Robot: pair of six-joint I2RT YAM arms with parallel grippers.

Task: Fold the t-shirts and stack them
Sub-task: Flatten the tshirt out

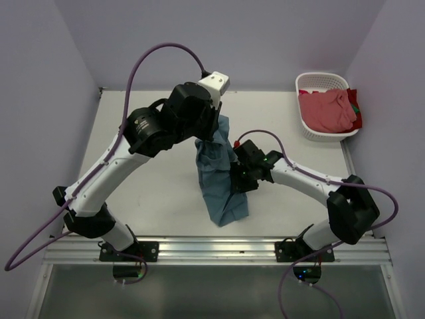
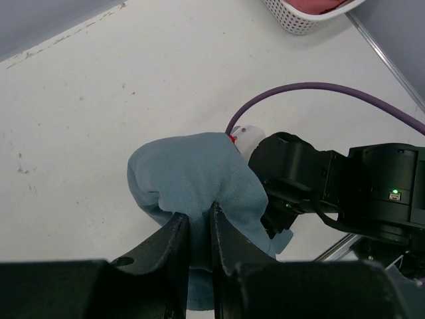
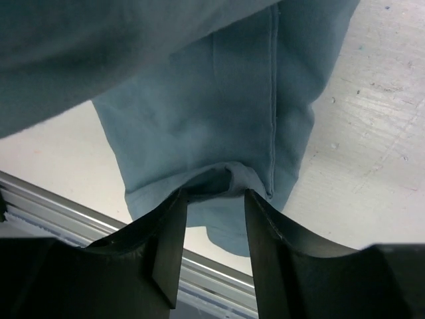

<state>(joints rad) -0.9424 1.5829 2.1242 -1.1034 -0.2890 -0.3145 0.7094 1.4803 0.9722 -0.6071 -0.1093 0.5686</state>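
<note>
While the teal t-shirt (image 1: 216,179) hangs in a twisted drape over the middle of the table (image 1: 153,179), its hem trailing toward six o'clock, I'd want it spread flat before any fold. The pink t-shirt (image 1: 325,109) sits in the basket (image 1: 312,131) at two o'clock. The left gripper (image 2: 199,226) pinches the top bunch and the right gripper (image 3: 214,199) is closing on a lower fold, so I'd draw them apart gently.
</note>
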